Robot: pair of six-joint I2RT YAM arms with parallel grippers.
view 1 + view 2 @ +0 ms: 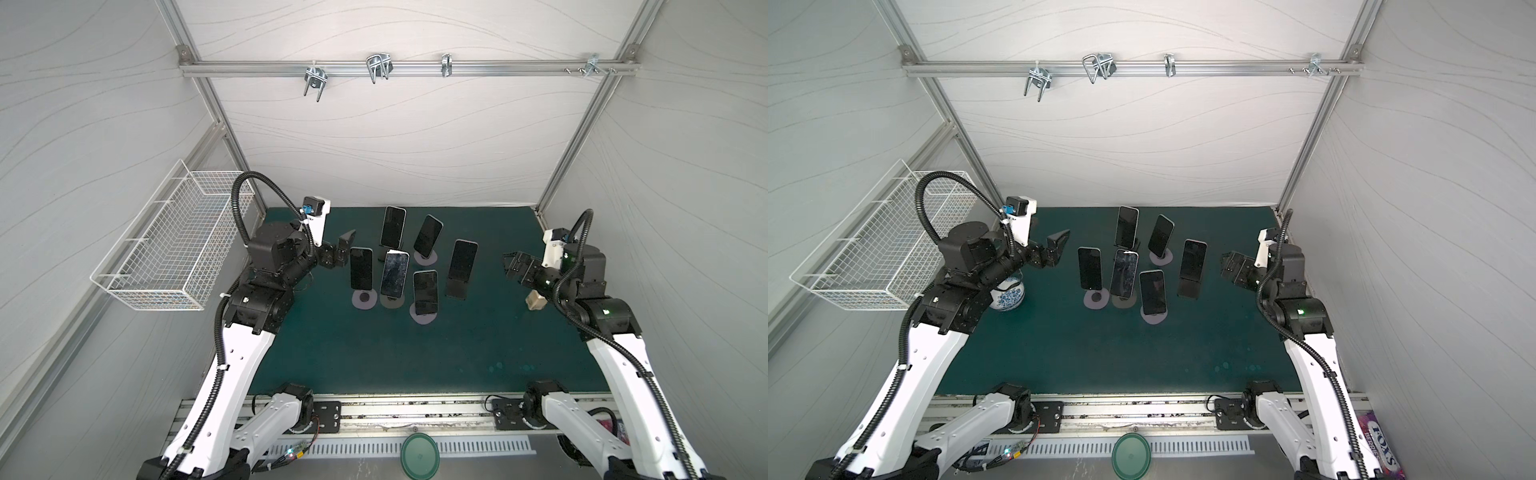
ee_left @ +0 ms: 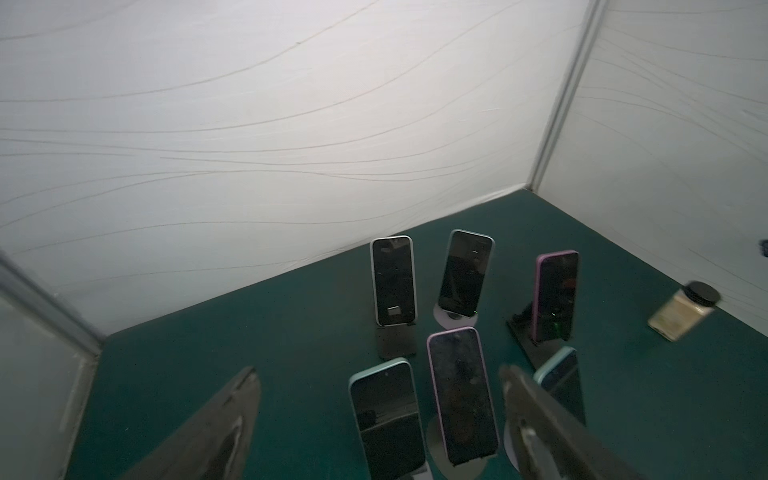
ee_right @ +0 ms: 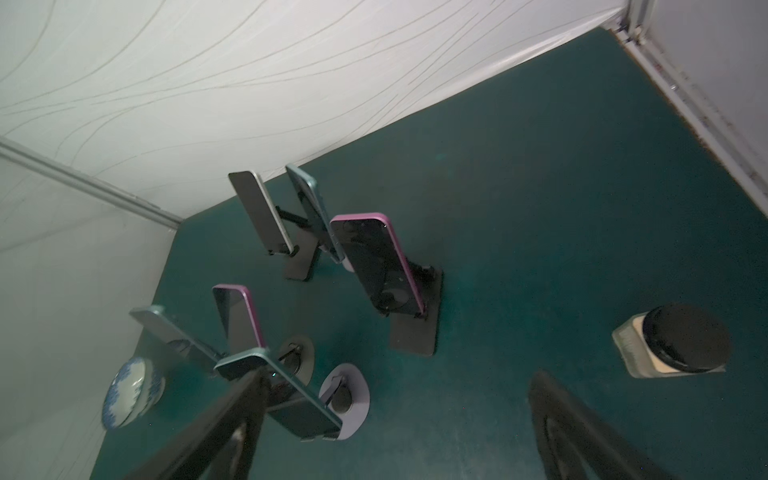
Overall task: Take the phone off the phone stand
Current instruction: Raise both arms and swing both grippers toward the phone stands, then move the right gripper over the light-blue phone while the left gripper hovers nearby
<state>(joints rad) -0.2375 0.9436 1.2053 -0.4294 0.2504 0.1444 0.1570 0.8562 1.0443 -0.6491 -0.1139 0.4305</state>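
Several dark-screened phones lean upright on stands in a cluster at the middle of the green mat [image 1: 457, 353]. The leftmost phone [image 1: 360, 268] has a pale teal case and sits on a round grey stand [image 1: 365, 299]. My left gripper [image 1: 344, 247] hangs open just left of it, apart from it. In the left wrist view that phone [image 2: 386, 415] shows ahead, between the left gripper's [image 2: 379, 371] spread fingers, beside a purple-cased phone [image 2: 461, 395]. My right gripper [image 1: 512, 266] is open and empty, right of the phone on the black stand [image 1: 461, 266]. The right gripper [image 3: 400, 375] holds nothing.
A white wire basket [image 1: 166, 257] hangs on the left wall. A blue-and-white bowl [image 1: 1008, 297] stands under the left arm. A jar with a black lid [image 3: 673, 345] stands by the right arm. A green lid [image 1: 419, 455] lies at the front edge.
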